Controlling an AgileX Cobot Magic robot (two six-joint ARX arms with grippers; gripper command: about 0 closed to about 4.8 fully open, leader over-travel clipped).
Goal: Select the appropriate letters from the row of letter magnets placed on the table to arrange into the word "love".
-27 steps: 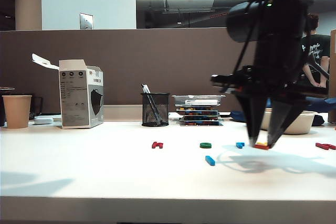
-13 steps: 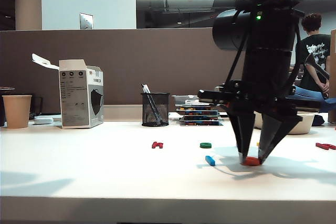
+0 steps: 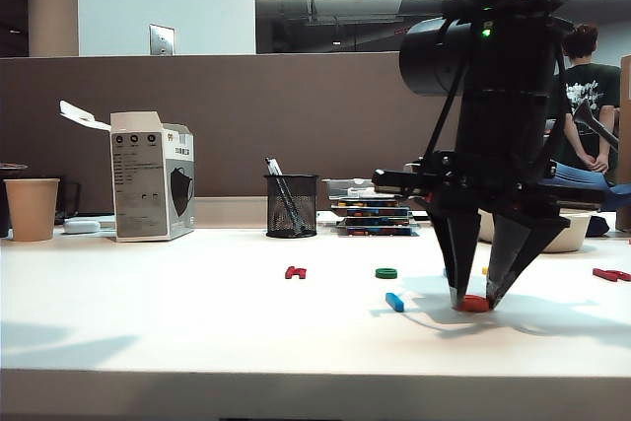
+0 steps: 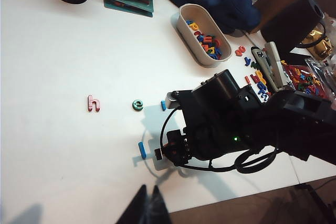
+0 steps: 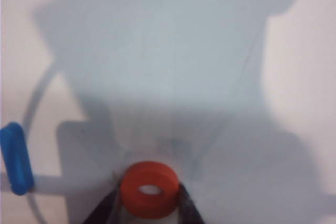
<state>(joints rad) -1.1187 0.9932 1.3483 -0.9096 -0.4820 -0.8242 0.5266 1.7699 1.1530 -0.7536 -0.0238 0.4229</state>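
My right gripper (image 3: 473, 299) points straight down at the white table (image 3: 197, 322) and is shut on the orange ring (image 3: 473, 304), which sits at table level. In the right wrist view the orange ring (image 5: 149, 189) is clamped between both fingers, with the blue straight bar (image 5: 16, 157) a short way off. The blue bar (image 3: 394, 302) lies just left of the ring. Behind them are the green rounded letter (image 3: 385, 273) and the dark red h (image 3: 295, 272). My left gripper (image 4: 148, 203) hovers shut and empty over the table's near edge, looking at the blue bar (image 4: 142, 150), the green letter (image 4: 137, 105) and a short blue piece (image 4: 163, 105).
A mesh pen cup (image 3: 292, 206), a stack of flat boxes (image 3: 375, 209) and a white carton (image 3: 153, 176) stand along the back. A paper cup (image 3: 32, 209) is at far left. A bowl of spare letters (image 4: 203, 40) and loose letters (image 4: 254, 74) lie to the right.
My right gripper carried the orange ring left and toward the front, away from the row, and lowered it beside the blue bar. It has held still over the last half second.
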